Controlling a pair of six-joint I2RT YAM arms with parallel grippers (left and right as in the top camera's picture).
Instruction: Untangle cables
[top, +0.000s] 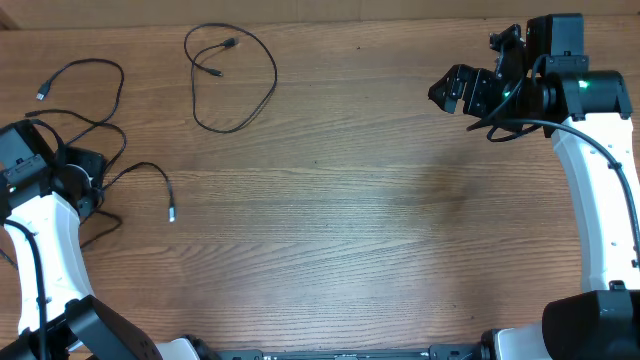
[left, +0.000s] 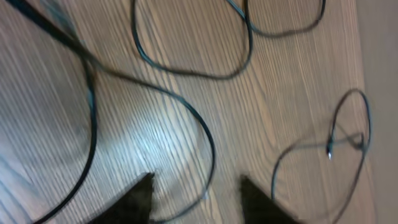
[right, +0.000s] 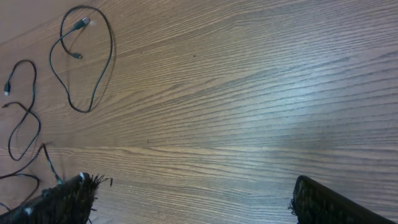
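Observation:
Three thin black cables lie on the wooden table. One forms a separate loop (top: 235, 75) at the back, also in the right wrist view (right: 93, 56). A second (top: 85, 90) winds at the far left, crossing near my left gripper. A third (top: 150, 172) ends in a silver tip at the left middle. My left gripper (top: 92, 185) is well above these two. In the blurred left wrist view its fingers (left: 196, 193) are open, with a cable strand (left: 208, 143) running between them on the table. My right gripper (top: 450, 90) is open and empty at the back right, fingers wide (right: 193, 199).
The table's far edge (top: 400, 10) runs along the top of the overhead view. The thick robot cable (top: 590, 140) hangs along the right arm. The left arm's white link (top: 40, 230) lies over the left table edge.

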